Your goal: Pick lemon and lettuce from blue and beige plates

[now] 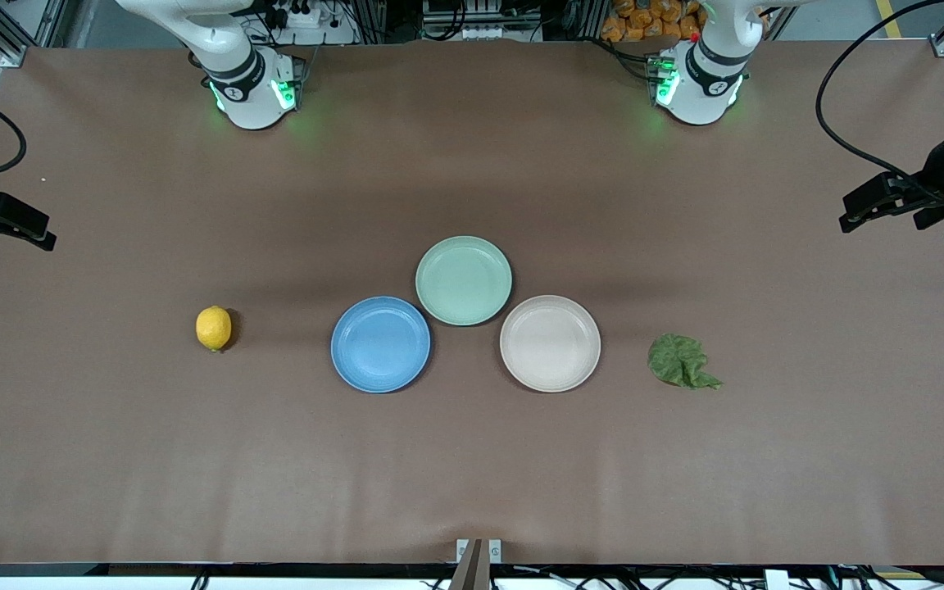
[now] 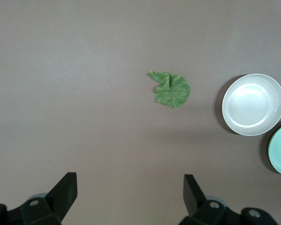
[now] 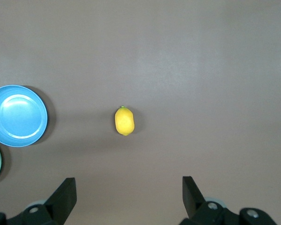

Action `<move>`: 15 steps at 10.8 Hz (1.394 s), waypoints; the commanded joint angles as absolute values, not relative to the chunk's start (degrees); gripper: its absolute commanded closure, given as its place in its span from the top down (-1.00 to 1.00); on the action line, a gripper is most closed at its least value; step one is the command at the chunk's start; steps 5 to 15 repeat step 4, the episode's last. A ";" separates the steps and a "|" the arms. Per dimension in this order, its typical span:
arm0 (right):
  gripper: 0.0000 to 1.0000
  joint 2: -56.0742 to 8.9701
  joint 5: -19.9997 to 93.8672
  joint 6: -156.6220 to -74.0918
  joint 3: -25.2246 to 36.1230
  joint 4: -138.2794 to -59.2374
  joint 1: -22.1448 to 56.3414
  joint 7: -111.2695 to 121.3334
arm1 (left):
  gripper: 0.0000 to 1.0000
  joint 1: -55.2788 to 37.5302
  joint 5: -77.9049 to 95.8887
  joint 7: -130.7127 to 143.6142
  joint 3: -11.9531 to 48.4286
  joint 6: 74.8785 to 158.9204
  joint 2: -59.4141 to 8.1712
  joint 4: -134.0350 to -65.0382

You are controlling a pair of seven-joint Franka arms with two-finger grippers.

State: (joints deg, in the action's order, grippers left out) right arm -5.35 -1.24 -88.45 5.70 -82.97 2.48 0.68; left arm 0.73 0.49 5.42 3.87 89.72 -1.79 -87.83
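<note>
Left hand (image 2: 130, 197) hangs high over the worktop (image 1: 472, 459) at the left arm's end, fingers (image 2: 65, 190) spread wide, nothing between them. In the front view it (image 1: 869, 203) shows at the frame edge, up in the air. Right hand (image 3: 129, 196) same deal over the right arm's end of the worktop, fingers (image 3: 64, 192) wide apart, holding nothing; the front view catches it (image 1: 17, 225) at the other frame edge.

Lemon (image 1: 214, 328) lies on the bare worktop, not on any plate, toward the right arm's end, well apart from the blue plate (image 1: 380, 344). Right wrist view has the lemon (image 3: 124, 121) mid-frame, blue plate (image 3: 18, 116) off to one side.

Lettuce (image 1: 681, 361) lies on the bare worktop too, toward the left arm's end, near the beige plate (image 1: 550, 342) but not touching. Left wrist view shows the leaf (image 2: 171, 89) folded, wrinkled, with the beige plate (image 2: 253, 104) beside it.

Blue and beige plates both carry nothing. Mint-green plate (image 1: 464, 280) sits between them, farther from the front camera, its rim close to both; cannot tell if the rims touch.
</note>
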 commanded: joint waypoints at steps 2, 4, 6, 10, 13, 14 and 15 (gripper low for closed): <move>1.00 -6.50 -1.32 -87.10 6.15 -81.04 2.81 0.26 | 1.00 1.05 0.09 3.43 3.87 89.56 -1.76 -87.19; 1.00 -6.50 -1.23 -87.63 6.15 -80.86 2.29 0.18 | 1.00 1.05 -0.09 3.43 3.78 89.56 -1.76 -87.19; 1.00 -6.50 -1.23 -87.63 6.15 -80.86 2.29 0.18 | 1.00 1.05 -0.09 3.43 3.78 89.56 -1.76 -87.19; 1.00 -6.50 -1.23 -87.63 6.15 -80.86 2.29 0.18 | 1.00 1.05 -0.09 3.43 3.78 89.56 -1.76 -87.19; 1.00 -6.50 -1.23 -87.63 6.15 -80.86 2.29 0.18 | 1.00 1.05 -0.09 3.43 3.78 89.56 -1.76 -87.19; 1.00 -6.50 -1.23 -87.63 6.15 -80.86 2.29 0.18 | 1.00 1.05 -0.09 3.43 3.78 89.56 -1.76 -87.19; 1.00 -6.50 -1.23 -87.63 6.15 -80.86 2.29 0.18 | 1.00 1.05 -0.09 3.43 3.78 89.56 -1.76 -87.19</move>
